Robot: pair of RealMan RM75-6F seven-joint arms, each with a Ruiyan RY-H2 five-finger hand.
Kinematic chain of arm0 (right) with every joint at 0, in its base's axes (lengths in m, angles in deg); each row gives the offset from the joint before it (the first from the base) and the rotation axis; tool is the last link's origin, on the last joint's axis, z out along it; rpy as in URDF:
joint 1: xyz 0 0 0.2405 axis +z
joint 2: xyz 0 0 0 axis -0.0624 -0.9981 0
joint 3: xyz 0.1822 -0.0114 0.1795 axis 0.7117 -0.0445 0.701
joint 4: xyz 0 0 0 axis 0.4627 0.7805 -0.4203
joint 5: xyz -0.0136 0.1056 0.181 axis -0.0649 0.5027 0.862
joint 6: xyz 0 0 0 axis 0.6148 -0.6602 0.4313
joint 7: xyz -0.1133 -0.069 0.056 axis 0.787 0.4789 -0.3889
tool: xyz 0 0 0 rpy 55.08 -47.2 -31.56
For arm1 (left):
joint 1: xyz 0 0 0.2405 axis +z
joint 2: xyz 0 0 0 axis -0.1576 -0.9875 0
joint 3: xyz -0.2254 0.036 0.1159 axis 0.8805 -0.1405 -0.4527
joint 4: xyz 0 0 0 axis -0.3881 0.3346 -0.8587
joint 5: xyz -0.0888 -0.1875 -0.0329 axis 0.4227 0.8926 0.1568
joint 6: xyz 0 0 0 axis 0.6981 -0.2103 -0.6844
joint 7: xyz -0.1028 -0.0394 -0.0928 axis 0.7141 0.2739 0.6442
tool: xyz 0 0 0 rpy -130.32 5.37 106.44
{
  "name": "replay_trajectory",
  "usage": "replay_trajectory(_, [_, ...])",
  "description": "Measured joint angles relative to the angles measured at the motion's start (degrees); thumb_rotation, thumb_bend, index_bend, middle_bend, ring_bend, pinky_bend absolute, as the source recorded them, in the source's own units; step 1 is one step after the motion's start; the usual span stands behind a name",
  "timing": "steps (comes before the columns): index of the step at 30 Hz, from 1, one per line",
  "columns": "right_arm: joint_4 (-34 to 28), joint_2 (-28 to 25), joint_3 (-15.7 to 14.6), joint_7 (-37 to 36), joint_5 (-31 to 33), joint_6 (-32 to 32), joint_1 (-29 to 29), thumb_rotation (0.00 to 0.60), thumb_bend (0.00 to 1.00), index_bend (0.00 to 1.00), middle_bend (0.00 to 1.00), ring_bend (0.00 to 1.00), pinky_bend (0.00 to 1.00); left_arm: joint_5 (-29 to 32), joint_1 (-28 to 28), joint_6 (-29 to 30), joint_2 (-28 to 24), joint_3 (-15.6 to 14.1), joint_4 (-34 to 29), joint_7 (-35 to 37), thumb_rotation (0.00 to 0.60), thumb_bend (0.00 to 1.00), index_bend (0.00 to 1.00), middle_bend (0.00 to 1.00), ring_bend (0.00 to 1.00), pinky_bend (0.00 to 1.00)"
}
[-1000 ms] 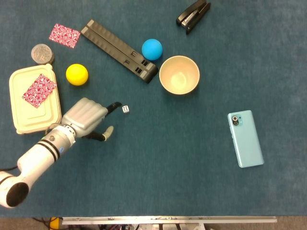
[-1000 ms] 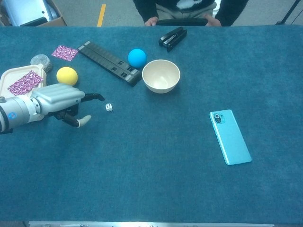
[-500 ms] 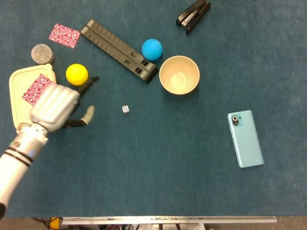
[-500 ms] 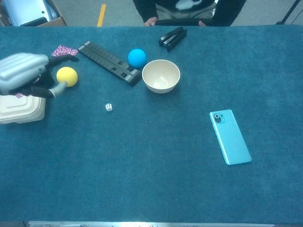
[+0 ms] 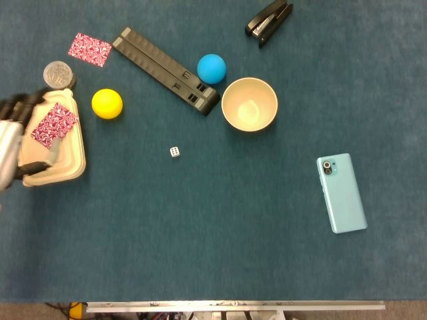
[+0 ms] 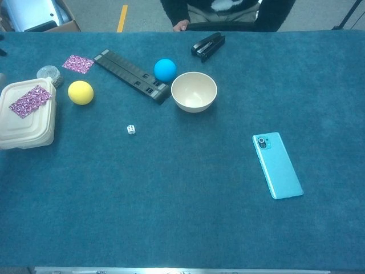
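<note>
Showing only in the head view, left hand (image 5: pixel 12 140) over the lidded box (image 5: pixel 70 157), grip impossible to tell.

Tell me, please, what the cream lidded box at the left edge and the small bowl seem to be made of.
The cream lidded box looks like matte moulded pulp or foam: soft rounded edges, no shine. The bowl seems smooth plastic or glazed ceramic, with a faint sheen inside; the pictures cannot tell which.

On the tabletop (image 6: pixel 188 194), a small die (image 6: pixel 131 129) lies between a yellow ball (image 6: pixel 80 92) and a cream bowl (image 6: pixel 194 91); its face looks too small to read.
</note>
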Motion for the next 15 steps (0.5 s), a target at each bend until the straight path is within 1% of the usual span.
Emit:
replay_trajectory(7, [0.05, -0.13, -0.11, -0.17, -0.16, -0.11, -0.16, 0.600, 0.29, 0.25, 0.23, 0.05, 0.06, 1.57, 5.54, 3.98, -0.43, 0.19, 0.77, 2.66, 0.250, 0.39, 0.07, 0.14, 0.06, 0.09])
replay_trajectory(11, [0.03, -0.01, -0.28, -0.14, -0.42, 0.08, -0.09, 0.600, 0.29, 0.25, 0.23, 0.05, 0.06, 0.75, 8.21, 6.11, -0.83, -0.05, 0.78, 3.27, 0.251, 0.39, 0.07, 0.14, 0.06, 0.09])
replay_trajectory(15, [-0.02, 0.09, -0.27, -0.22, -0.72, -0.09, -0.07, 0.600, 0.29, 0.25, 0.23, 0.05, 0.06, -0.65, 9.63, 7.02, -1.05, -0.04, 0.75, 3.83, 0.248, 0.39, 0.07, 0.14, 0.06, 0.09])
